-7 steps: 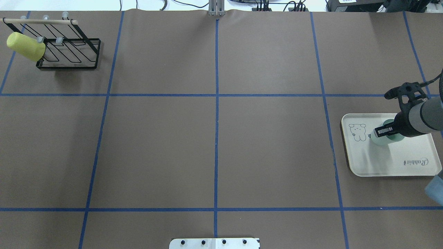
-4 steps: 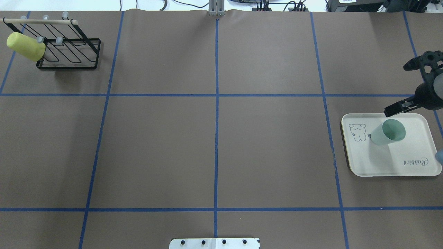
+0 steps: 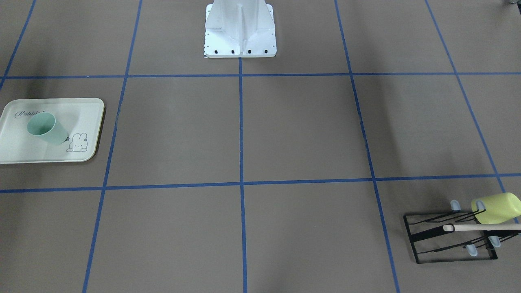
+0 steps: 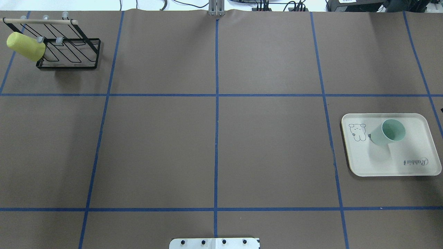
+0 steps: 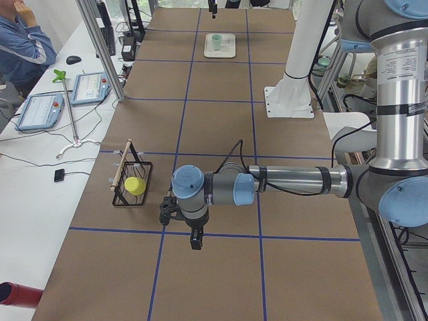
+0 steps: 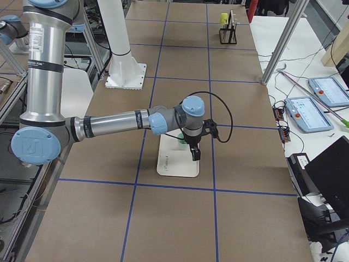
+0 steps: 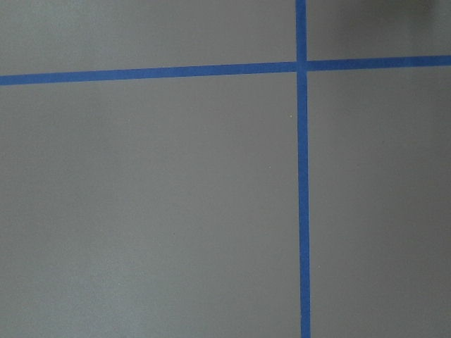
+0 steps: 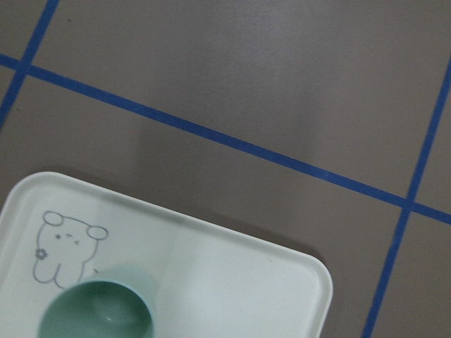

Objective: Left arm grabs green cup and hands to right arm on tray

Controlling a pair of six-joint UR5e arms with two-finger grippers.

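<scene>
The green cup (image 4: pixel 388 132) stands upright, mouth up, on the tray (image 4: pixel 408 152) next to the rabbit drawing. Nothing touches it. It also shows in the front-facing view (image 3: pixel 45 128) on the tray (image 3: pixel 83 116) and in the right wrist view (image 8: pixel 95 313) at the bottom edge. My right gripper (image 6: pixel 195 154) shows in both side views. It points down beside the tray, and I cannot tell its state. My left gripper (image 5: pixel 195 239) hangs over bare table far from the cup, near the rack. I cannot tell its state either.
A black wire rack (image 4: pixel 69 48) stands at the far left corner with a yellow-green cup (image 4: pixel 26 46) hung on it. The white robot base (image 3: pixel 240 32) sits at the table's near middle edge. Blue tape lines grid the brown table.
My right gripper was at the green cup's rim on the tray, then drew away to the right and left the overhead view. The cup stays on the tray.
</scene>
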